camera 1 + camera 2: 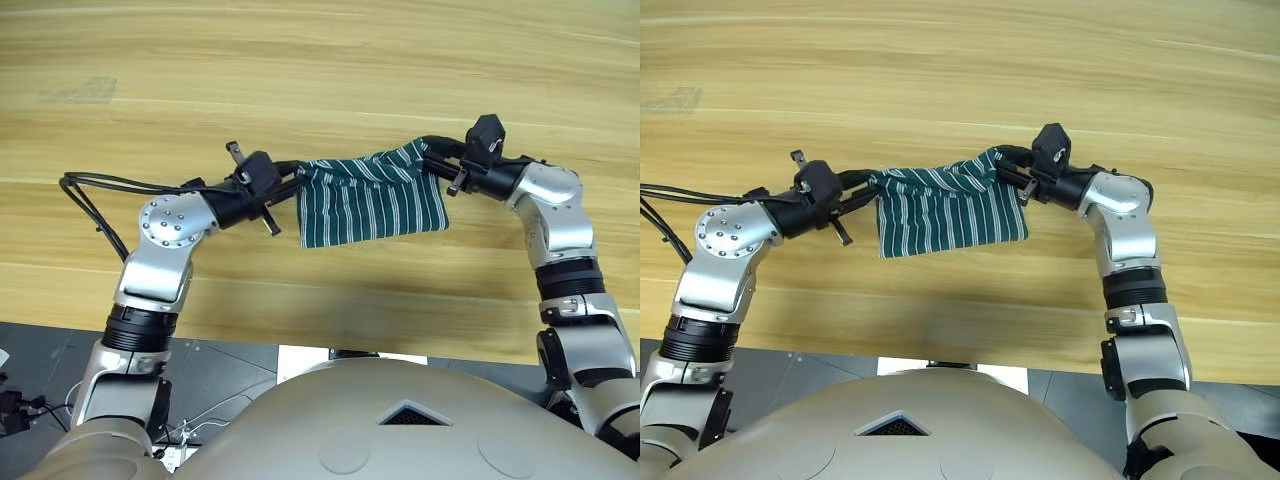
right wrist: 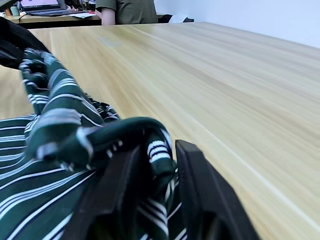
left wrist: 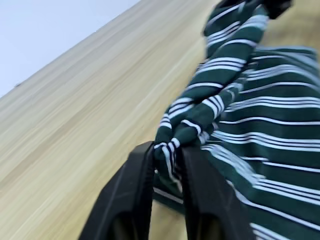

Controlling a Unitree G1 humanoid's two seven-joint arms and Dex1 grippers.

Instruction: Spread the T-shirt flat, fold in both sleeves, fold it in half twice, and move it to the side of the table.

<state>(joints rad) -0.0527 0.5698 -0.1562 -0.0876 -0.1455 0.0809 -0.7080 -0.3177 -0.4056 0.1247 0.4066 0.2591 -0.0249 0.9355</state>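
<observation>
left end effector [image 3: 167, 150]: both black fingers [image 3: 132, 195] pressed in on a bunched fold of the t-shirt [image 3: 260, 130], with striped cloth squeezed up between the tips and nothing but fabric in the gap. right end effector [image 2: 161, 152]: same story, fingers [image 2: 200, 190] clamped on a rolled bit of hem, a twist of green and white cloth wedged between them. from the head views, the left end effector [image 1: 292, 176] pinches the shirt's upper corner on the robot's left. the right end effector [image 1: 435, 160] pinches the upper corner on the robot's right, a touch farther from the near edge than the left one. the top hem is gathered and ropey, strung between the two grips. below it, toward the near edge, the rest of the shirt shows as a compact, wide rectangular panel, dark green with thin white stripes running mostly from the hem toward the near edge. cannot tell whether the lower edge rests on the surface [image 1: 320, 70] or clears it. the shirt sits over the near part of the light wood-grain surface, short of the near edge with a strip of bare wood between. a bundle of black cables [image 1: 85, 195] loops off the left arm, out over the surface on the robot's left.
</observation>
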